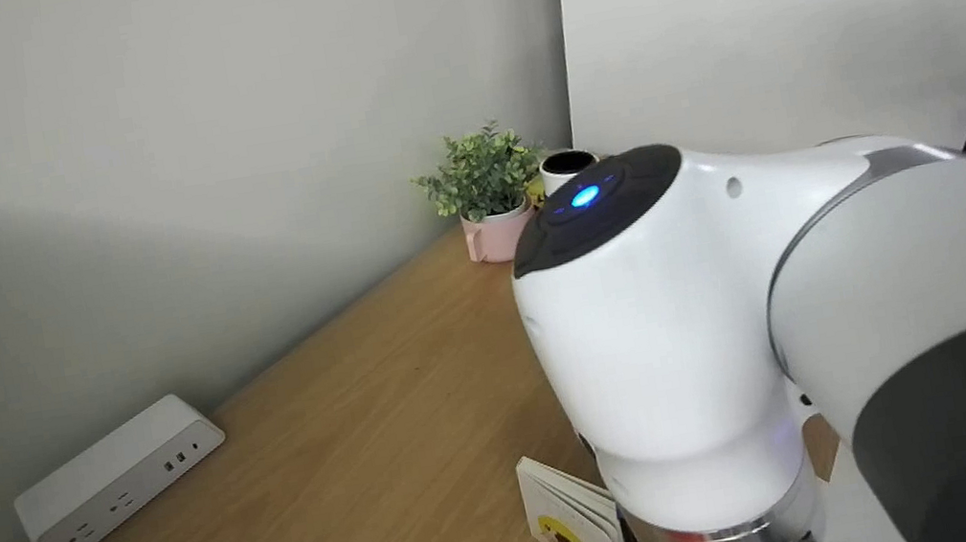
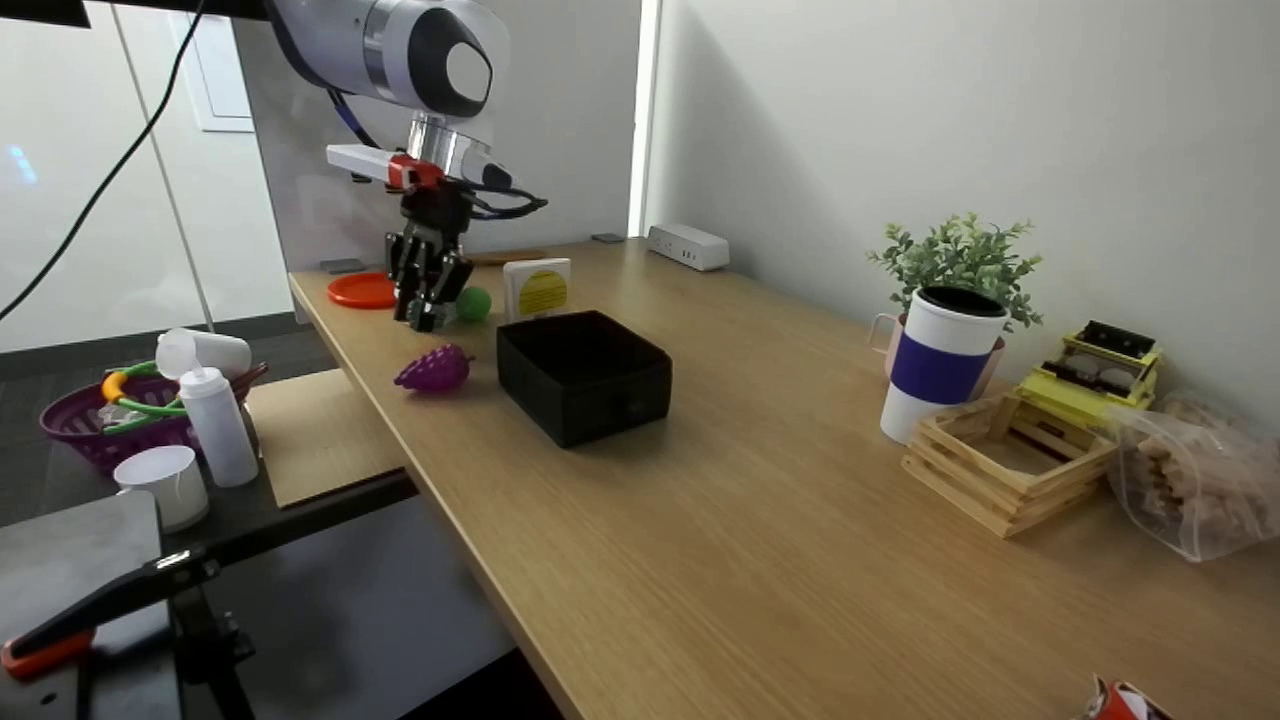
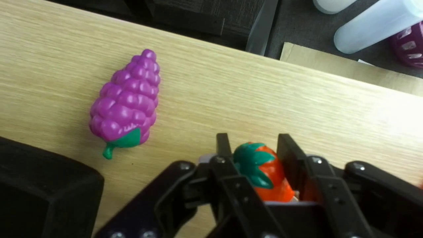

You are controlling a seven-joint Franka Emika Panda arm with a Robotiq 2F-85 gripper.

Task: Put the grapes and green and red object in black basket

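Observation:
The grapes (image 3: 127,102) are a purple toy bunch with a green leaf, lying on the table near its edge. They also show in an exterior view (image 2: 437,369), beside the black basket (image 2: 620,408). The basket's corner shows at the lower left of the wrist view (image 3: 76,175). My gripper (image 3: 252,138) is partly closed with the green and red object (image 3: 266,175) between its fingers, both appearing to touch it. In an exterior view the gripper (image 2: 420,310) is low over the table behind the grapes. There its fingers hide the object; whether it rests on the table I cannot tell.
A green ball (image 2: 473,304) and a white-and-yellow card box (image 2: 538,290) stand near the gripper. A red plate (image 2: 360,290) lies behind it. A cup (image 2: 935,365), a plant (image 2: 955,260) and a wooden crate (image 2: 1000,470) stand along the wall.

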